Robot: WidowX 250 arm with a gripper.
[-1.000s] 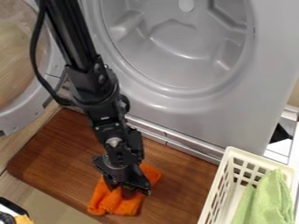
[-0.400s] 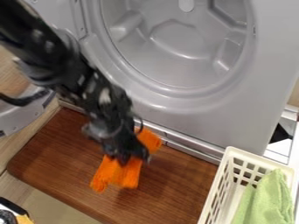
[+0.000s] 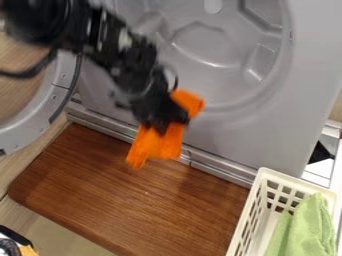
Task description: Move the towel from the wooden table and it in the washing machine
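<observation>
While the fingers [image 3: 177,116] of the gripper [image 3: 163,127] pinched the orange towel [image 3: 157,145], its folds hung above the wooden tabletop [image 3: 127,200] in front of the gray washing machine [image 3: 267,130], and a green cloth [image 3: 308,222] lay in the cream basket [image 3: 294,181].

Black arm [image 3: 117,45], looping black cable [image 3: 30,72]

Soft, fairly bright light leaves pale glare on the grey washing machine [image 3: 280,115]. Faint, diffuse shadows darken parts of the brown tabletop [image 3: 120,200]. The arm [image 3: 107,37] and tool [image 3: 160,130] are blurred.
</observation>
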